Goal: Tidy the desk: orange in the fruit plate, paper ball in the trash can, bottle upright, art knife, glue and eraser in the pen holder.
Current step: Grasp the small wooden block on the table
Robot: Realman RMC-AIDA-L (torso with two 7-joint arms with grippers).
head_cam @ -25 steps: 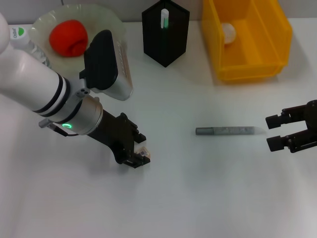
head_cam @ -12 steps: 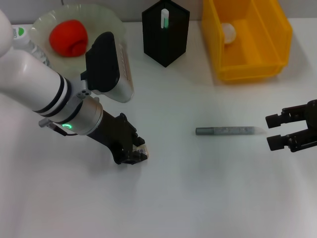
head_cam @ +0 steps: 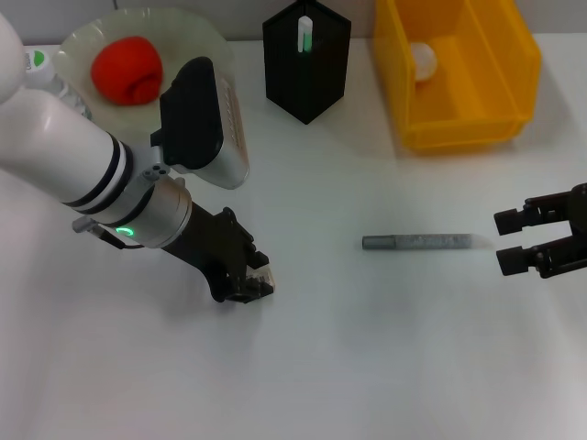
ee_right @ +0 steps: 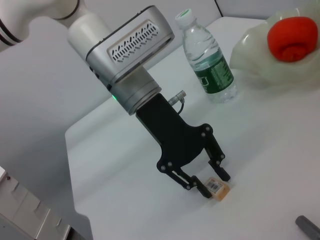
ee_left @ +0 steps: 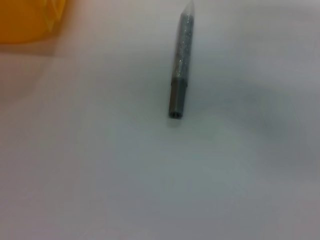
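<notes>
My left gripper (head_cam: 255,282) is low on the table with its fingers closed on the tiny tan eraser (head_cam: 263,274). The right wrist view shows the eraser (ee_right: 220,188) pinched between them, resting on the table. My right gripper (head_cam: 501,242) is open and empty just right of the grey art knife (head_cam: 422,242), which lies flat. The orange (head_cam: 127,69) sits in the pale-green fruit plate (head_cam: 78,41). The bottle (ee_right: 210,60) stands upright beside the plate. The paper ball (head_cam: 422,57) lies in the yellow trash can (head_cam: 459,128). A white-green glue stick (head_cam: 304,35) stands in the black pen holder (head_cam: 305,78).
The art knife (ee_left: 179,75) also shows in the left wrist view, with a corner of the yellow trash can (ee_left: 25,20) beyond it. My left arm's big white forearm (head_cam: 64,156) lies across the table's left side, close in front of the fruit plate.
My left gripper's fingers have closed in on the eraser, which shifted slightly up and left with them. The right gripper has stayed almost still.
</notes>
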